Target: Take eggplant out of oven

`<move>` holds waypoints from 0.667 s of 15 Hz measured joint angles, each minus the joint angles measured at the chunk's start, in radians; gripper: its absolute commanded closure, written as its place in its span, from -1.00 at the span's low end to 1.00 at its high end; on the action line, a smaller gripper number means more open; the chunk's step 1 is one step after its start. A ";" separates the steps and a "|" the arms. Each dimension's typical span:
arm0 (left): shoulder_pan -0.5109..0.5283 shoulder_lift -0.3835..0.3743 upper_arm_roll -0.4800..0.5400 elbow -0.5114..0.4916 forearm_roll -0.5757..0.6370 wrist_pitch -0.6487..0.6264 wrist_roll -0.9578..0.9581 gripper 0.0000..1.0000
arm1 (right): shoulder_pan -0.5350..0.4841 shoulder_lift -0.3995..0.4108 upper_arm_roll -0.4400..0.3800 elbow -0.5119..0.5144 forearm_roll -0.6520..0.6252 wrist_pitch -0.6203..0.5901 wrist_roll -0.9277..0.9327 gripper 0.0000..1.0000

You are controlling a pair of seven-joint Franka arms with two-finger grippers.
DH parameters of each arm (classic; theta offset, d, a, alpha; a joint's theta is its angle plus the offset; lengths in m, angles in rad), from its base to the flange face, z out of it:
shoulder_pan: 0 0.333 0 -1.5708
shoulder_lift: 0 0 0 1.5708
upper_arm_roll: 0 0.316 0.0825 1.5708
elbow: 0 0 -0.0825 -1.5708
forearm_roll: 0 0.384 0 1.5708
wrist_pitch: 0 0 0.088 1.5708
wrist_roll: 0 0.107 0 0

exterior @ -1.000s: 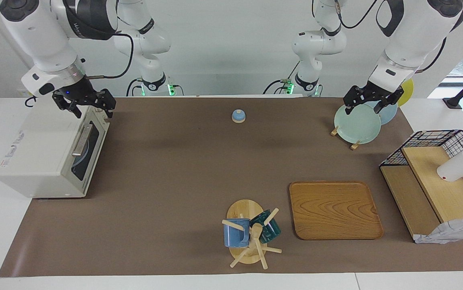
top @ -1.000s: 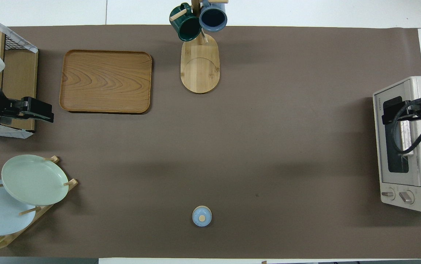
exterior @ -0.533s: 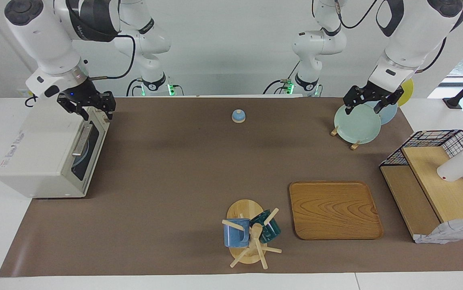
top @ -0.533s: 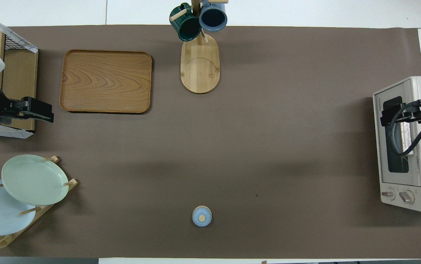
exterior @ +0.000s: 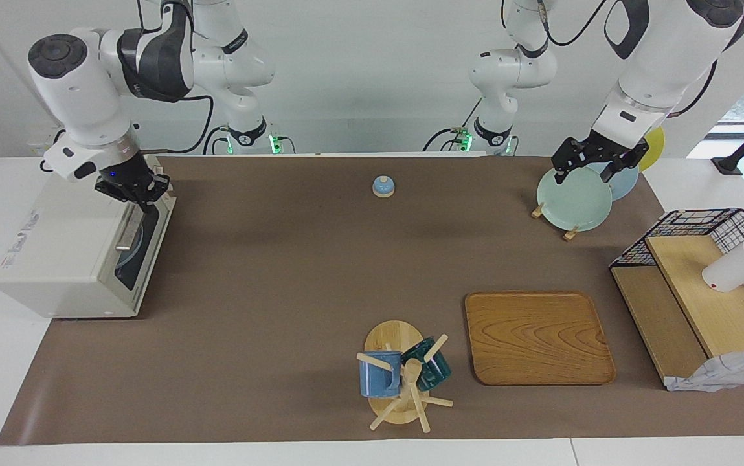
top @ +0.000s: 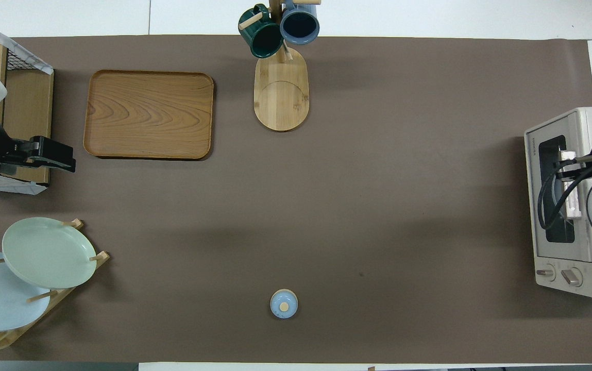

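Note:
The white oven [exterior: 67,239] stands at the right arm's end of the table with its dark glass door [exterior: 142,249] closed; it also shows in the overhead view [top: 558,129]. The eggplant is hidden; only a pale plate edge shows through the glass. My right gripper [exterior: 137,193] is low at the top edge of the door, by the end of the metal bar handle [exterior: 127,233] that is farther from the robots. In the overhead view it [top: 566,164] covers the handle [top: 573,203]. My left gripper [exterior: 595,167] is open and empty, waiting high between the plate rack and the wire basket.
A rack with a green plate [exterior: 572,197] and others stands at the left arm's end. A black wire basket with wooden shelves [exterior: 695,291], a wooden tray [exterior: 537,336], a mug tree [exterior: 404,375] and a small blue lid [exterior: 383,186] are on the brown mat.
My right gripper has turned and dropped from above the oven's top corner down to the door's top edge at the handle. The left arm has not moved.

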 measured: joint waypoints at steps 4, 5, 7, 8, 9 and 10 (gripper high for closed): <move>0.000 0.000 0.000 0.000 0.000 0.000 0.000 -1.00 | -0.014 0.000 0.000 -0.036 -0.020 0.025 0.000 1.00; 0.000 0.000 0.000 0.000 0.000 0.000 0.000 -1.00 | -0.014 0.000 0.000 -0.043 -0.021 0.030 0.000 1.00; 0.000 0.000 0.000 0.000 0.000 0.000 0.000 -1.00 | -0.021 0.000 0.000 -0.058 -0.021 0.045 0.000 1.00; 0.000 0.000 0.000 0.000 0.000 0.000 0.000 -1.00 | -0.030 0.001 0.000 -0.069 -0.022 0.057 0.000 1.00; 0.000 0.000 0.000 0.000 0.000 0.000 0.000 -1.00 | -0.040 0.001 0.000 -0.081 -0.022 0.068 -0.001 1.00; 0.000 0.000 0.000 0.000 0.000 0.000 0.000 -1.00 | -0.046 0.002 -0.001 -0.090 -0.022 0.074 -0.001 1.00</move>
